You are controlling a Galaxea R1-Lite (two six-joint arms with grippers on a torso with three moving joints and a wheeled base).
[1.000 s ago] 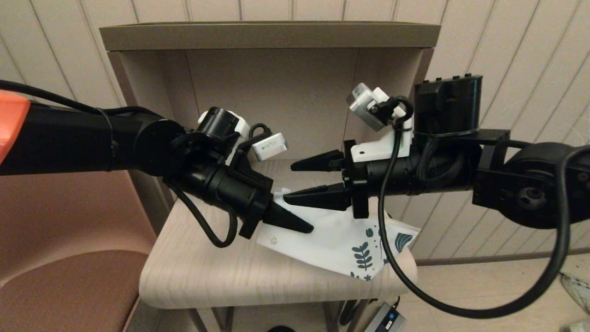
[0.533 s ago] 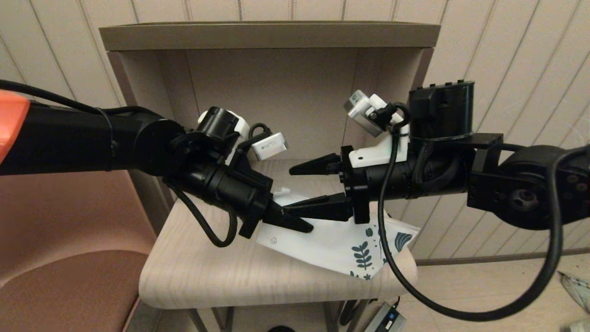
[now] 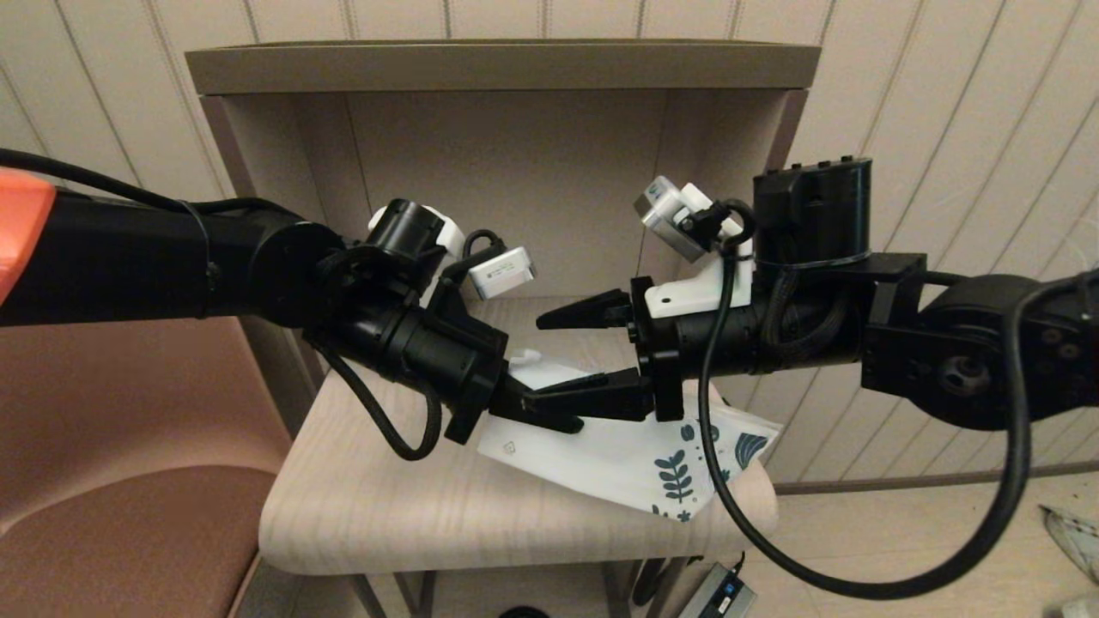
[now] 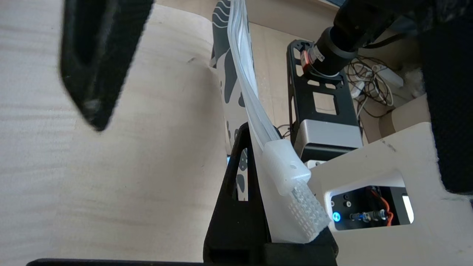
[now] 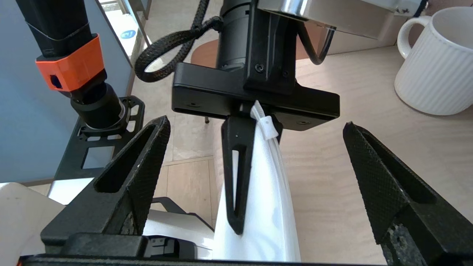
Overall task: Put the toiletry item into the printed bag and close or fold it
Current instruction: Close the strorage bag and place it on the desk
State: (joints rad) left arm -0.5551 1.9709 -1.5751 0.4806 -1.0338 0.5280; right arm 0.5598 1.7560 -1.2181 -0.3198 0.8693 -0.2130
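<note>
My right gripper (image 5: 255, 155), spread wide, straddles the printed bag's (image 3: 601, 446) zip edge, pinched by my left gripper (image 3: 549, 412); next, I'd grab the slider (image 5: 266, 123).

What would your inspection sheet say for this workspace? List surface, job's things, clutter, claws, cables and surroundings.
Surface: pale wood-grain table top, under a shelf niche.
Job's things: printed bag lies with its leaf-print end over the table's right edge and its zip edge lifted; toiletry item: nothing seen.
Clutter: white ribbed mug standing on the table.
Claws: left claw is shut on the bag's zip edge; right claw is open, facing it, its lower finger above the bag.
Cables: a black cable hangs in a loop from the right arm, below table level; a short loop hangs under the left wrist.
Surroundings: panelled wall, brown seat at left, grey power adapter on the floor.
</note>
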